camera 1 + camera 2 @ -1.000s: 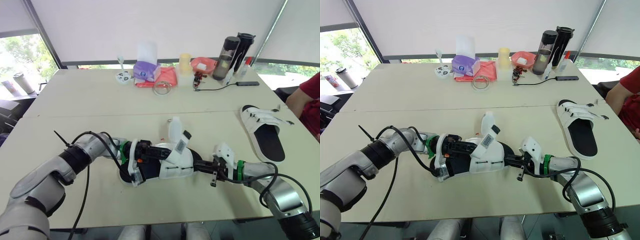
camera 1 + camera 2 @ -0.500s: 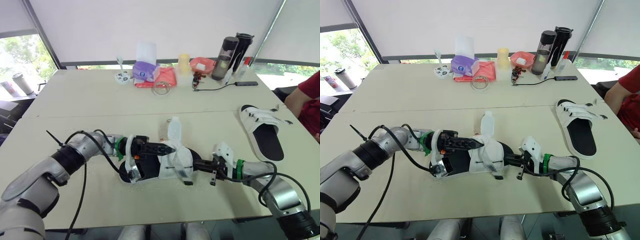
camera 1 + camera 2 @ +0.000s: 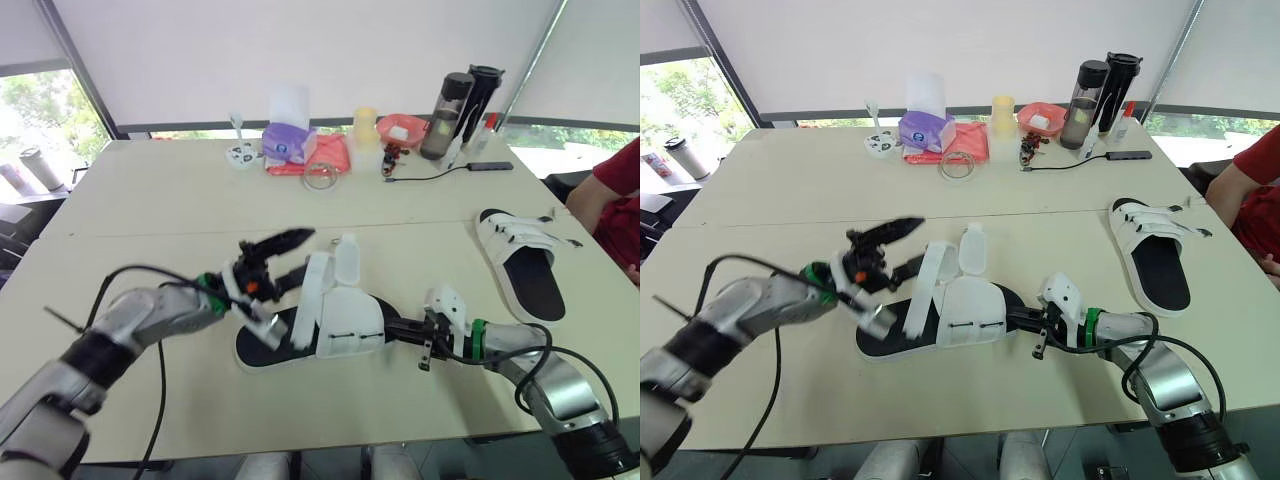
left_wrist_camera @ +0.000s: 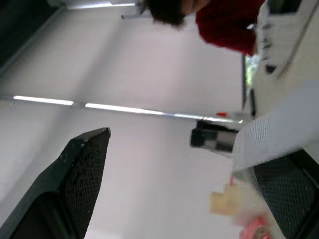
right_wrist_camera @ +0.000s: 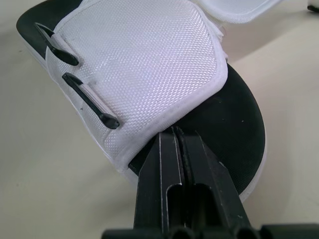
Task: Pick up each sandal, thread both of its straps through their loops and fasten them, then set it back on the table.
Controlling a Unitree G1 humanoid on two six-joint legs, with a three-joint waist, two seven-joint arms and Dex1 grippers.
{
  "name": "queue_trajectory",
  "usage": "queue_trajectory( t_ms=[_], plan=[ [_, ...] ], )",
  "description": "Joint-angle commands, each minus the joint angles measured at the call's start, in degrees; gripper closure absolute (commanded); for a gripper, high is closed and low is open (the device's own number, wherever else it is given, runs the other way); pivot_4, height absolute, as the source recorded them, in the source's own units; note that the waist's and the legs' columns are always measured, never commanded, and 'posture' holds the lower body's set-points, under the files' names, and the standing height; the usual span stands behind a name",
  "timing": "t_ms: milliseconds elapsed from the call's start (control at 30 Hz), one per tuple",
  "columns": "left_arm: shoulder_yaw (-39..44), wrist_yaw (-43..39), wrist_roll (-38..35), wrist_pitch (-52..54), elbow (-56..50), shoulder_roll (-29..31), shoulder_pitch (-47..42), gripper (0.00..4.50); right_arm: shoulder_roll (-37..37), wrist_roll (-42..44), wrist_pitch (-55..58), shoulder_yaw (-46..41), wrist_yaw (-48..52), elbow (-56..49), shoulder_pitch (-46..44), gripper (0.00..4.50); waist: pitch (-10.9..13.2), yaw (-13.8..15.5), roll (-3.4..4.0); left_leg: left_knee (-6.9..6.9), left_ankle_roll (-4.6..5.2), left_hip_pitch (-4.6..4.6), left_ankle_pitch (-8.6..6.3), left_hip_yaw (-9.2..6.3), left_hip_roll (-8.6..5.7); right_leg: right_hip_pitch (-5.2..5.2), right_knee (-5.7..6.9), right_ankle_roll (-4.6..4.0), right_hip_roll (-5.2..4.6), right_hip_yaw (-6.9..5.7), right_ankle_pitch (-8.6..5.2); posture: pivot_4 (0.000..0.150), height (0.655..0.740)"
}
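Near sandal: the sandal (image 3: 940, 325) lies sole-down on the surface (image 3: 790, 200), between the two sets of jaws.
Long axis: it runs sideways from one set of jaws to the other. The end carrying the white upper (image 5: 144, 64) is at the right jaws, and the bare black footbed end (image 3: 880, 338) points toward the left arm.
Straps: both are unfastened. The long strap (image 3: 923, 285) slants up off the upper just beside the left jaws, and the short strap (image 3: 972, 250) lies flipped away beyond the upper. The two black loops (image 5: 89, 102) on the upper's side hold nothing.
Right jaws: pressed together on the rim of the black sole, right where the upper's edge meets it, low against the surface.
Left jaws: spread wide and holding nothing. They are raised off the surface, just beside the long strap and apart from the footbed.
Second sandal: this sandal (image 3: 1158, 265) rests flat, well beyond the right jaws on their outer side, with its long axis running near-to-far.
Change: half a second ago the left jaws reached along over the footbed to the strap. They are now lifted clear toward the left arm's side, and the long strap stands unfolded. The right jaws keep their pinch at the same rim.
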Motion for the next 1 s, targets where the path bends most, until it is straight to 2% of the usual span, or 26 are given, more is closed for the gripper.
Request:
queue_trajectory(
  t_ms=[33, 233, 333, 433, 533, 633, 667, 733, 800, 833, 900, 1000],
  plan=[
    [4.7, -2.9, 0.9, -2.2, -3.8, 0.3, 2.4, 0.06, 0.6, -2.9, 0.9, 1.2, -1.2, 4.2, -0.2, 4.5, 0.0, 0.2, -0.02, 0.0, -0.11, 0.16, -0.07, 0.01, 0.03, 0.09, -0.04, -0.06, 0.02, 0.0, -0.02, 0.15, 0.74],
    [7.9, -5.3, 3.3, -5.9, -0.2, 0.2, 4.7, 0.06, 0.9, -3.1, 0.5, 1.5, -0.7, 5.4, -1.6, 4.5, 0.0, 0.1, -0.03, -0.03, -0.17, 0.69, -0.1, 0.02, 0.1, 0.62, -0.09, -0.44, 0.02, 0.0, -0.25, 0.15, 0.74],
    [7.8, -8.9, 0.6, -6.8, 5.0, 0.4, 5.5, 0.06, 1.0, -3.2, 0.2, 1.6, -0.6, 6.0, -1.9, 4.5, -0.1, 0.1, -0.01, -0.11, -0.17, 0.7, -0.11, 0.04, 0.1, 0.54, -0.08, -0.44, 0.02, -0.01, -0.28, 0.15, 0.74],
    [5.3, -20.1, -13.7, -6.4, 9.3, 2.2, 8.0, 0.06, 1.0, -3.3, 0.0, 1.6, -0.5, 6.1, -1.6, 4.5, -0.1, 0.0, 0.0, -0.22, -0.16, 0.69, -0.1, 0.07, 0.1, 0.41, -0.05, -0.41, 0.02, -0.01, -0.26, 0.15, 0.74],
    [3.6, -34.2, -32.4, 0.0, 6.7, 3.8, 11.9, 0.06, 0.8, -3.3, -0.2, 1.6, -0.4, 6.3, -1.4, 4.5, -0.1, 0.0, 0.01, -0.26, -0.16, 0.67, -0.11, 0.08, 0.13, 0.33, -0.05, -0.42, 0.01, -0.01, -0.27, 0.15, 0.74],
    [5.1, -49.1, -58.5, 21.6, -4.8, 5.7, 18.1, 0.06, 0.7, -3.3, -0.4, 1.6, -0.1, 6.7, -1.3, 4.5, -0.1, -0.1, 0.01, -0.24, -0.17, 0.63, -0.13, 0.08, 0.18, 0.35, -0.06, -0.49, -0.02, 0.02, -0.29, 0.15, 0.74],
    [6.1, -52.0, -64.0, 27.3, -8.1, 6.1, 19.6, 0.06, 0.6, -3.3, -0.5, 1.6, 0.0, 6.8, -1.3, 4.5, -0.1, -0.1, 0.0, -0.23, -0.17, 0.63, -0.13, 0.08, 0.2, 0.36, -0.07, -0.69, -0.02, 0.03, -0.39, 0.15, 0.74],
    [9.3, -54.2, -76.0, 40.8, -15.4, 7.6, 20.9, 0.06, 0.5, -3.4, -0.8, 1.8, 0.4, 7.3, -1.5, 4.5, -0.1, -0.1, 0.0, -0.24, -0.17, 0.61, -0.14, 0.07, 0.26, 0.37, -0.07, -0.77, -0.04, 0.06, -0.44, 0.15, 0.74],
    [13.4, -54.5, -94.9, 56.8, -23.0, 9.9, 21.0, 0.06, 0.7, -3.3, -0.9, 2.1, 1.0, 7.8, -1.9, 4.5, 0.0, 0.0, -0.03, -0.25, -0.17, 0.6, -0.14, 0.04, 0.32, 0.38, -0.05, -0.86, -0.02, 0.08, -0.52, 0.15, 0.74],
    [15.0, -54.8, -101.4, 62.6, -25.2, 10.7, 21.0, 0.06, 0.8, -3.1, -0.8, 2.2, 1.3, 7.9, -2.1, 4.5, 0.0, -0.1, -0.03, -0.26, -0.17, 0.58, -0.14, 0.02, 0.35, 0.36, -0.05, -0.89, 0.0, 0.07, -0.55, 0.15, 0.74],
    [17.4, -56.1, -107.1, 69.6, -27.8, 11.2, 21.5, 0.06, 1.1, -2.8, -0.7, 2.4, 1.8, 8.0, -2.5, 4.5, -0.1, -0.2, 0.07, -0.31, -0.18, 0.58, -0.15, 0.01, 0.37, 0.33, -0.04, -0.82, 0.02, 0.06, -0.66, 0.15, 0.74],
    [19.5, -59.7, -107.9, 75.1, -30.3, 11.2, 24.4, 0.06, 1.1, -2.5, -0.3, 3.0, 2.7, 7.4, -2.6, 4.5, -0.1, -0.3, 0.08, -0.4, -0.23, 0.61, -0.18, 0.07, 0.36, 0.3, -0.07, -0.98, 0.01, 0.05, -0.69, 0.15, 0.74]
  ],
)
